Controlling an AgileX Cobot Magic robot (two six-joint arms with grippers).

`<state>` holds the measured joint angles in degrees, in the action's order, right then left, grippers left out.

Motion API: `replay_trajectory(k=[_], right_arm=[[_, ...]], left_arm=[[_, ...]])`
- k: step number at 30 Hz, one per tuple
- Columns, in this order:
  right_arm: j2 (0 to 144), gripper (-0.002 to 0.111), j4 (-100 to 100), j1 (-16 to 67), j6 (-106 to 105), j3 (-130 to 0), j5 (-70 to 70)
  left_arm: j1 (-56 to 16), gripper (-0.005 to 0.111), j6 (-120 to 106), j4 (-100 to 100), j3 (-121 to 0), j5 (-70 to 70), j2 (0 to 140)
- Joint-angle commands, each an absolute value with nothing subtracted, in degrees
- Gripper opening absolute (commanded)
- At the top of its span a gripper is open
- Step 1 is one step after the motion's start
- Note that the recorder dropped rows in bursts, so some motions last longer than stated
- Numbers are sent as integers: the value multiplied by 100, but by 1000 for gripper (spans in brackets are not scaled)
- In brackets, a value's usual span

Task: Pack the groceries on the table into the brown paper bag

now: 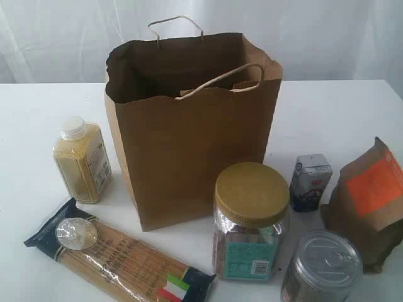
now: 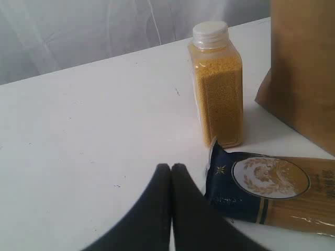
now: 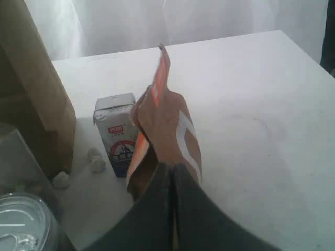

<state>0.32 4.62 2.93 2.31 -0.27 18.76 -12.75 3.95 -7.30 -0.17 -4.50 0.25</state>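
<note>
The brown paper bag [image 1: 189, 157] stands upright and open in the middle of the white table [image 1: 38, 126]. Left of it are the yellow-grain bottle [image 1: 82, 162] and, lying flat, the spaghetti pack [image 1: 119, 258]. In front and to the right stand the gold-lidded jar [image 1: 250, 220], tin can [image 1: 322, 267], white-blue carton [image 1: 310, 182] and brown pouch [image 1: 368, 201]. Neither gripper shows in the exterior view. My left gripper [image 2: 171, 166] is shut and empty beside the spaghetti pack's dark end [image 2: 230, 183], short of the bottle [image 2: 217, 89]. My right gripper [image 3: 171, 166] is shut and empty, pointing at the pouch [image 3: 165, 125].
A white curtain hangs behind the table. In the right wrist view the carton [image 3: 118, 133] stands next to the pouch, a few small white lumps [image 3: 97, 163] lie by it, and the can's lid [image 3: 21, 225] and bag wall [image 3: 31, 89] sit to one side.
</note>
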Motion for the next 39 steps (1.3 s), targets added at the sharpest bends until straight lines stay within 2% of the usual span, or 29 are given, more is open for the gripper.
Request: replay_trajectory(k=[1, 22, 28, 33, 36, 39], right_arm=[[0, 0, 447, 296, 239, 0, 1800], [0, 0, 447, 296, 239, 0, 1800], [0, 0, 447, 296, 239, 0, 1800], [0, 0, 447, 296, 239, 0, 1800], [0, 0, 447, 296, 239, 0, 1800], [0, 0, 447, 296, 239, 0, 1800]], left_arm=[[-1269, 0, 403, -766, 0, -441, 0], [-1269, 0, 421, -766, 0, -298, 0], [-1269, 0, 2442, 244, 0, 413, 0], [-1269, 0, 3951, 258, 0, 1223, 0], [-1269, 0, 5032, 62, 0, 2393, 0], [-1269, 0, 6136, -1141, -158, 3765, 0]])
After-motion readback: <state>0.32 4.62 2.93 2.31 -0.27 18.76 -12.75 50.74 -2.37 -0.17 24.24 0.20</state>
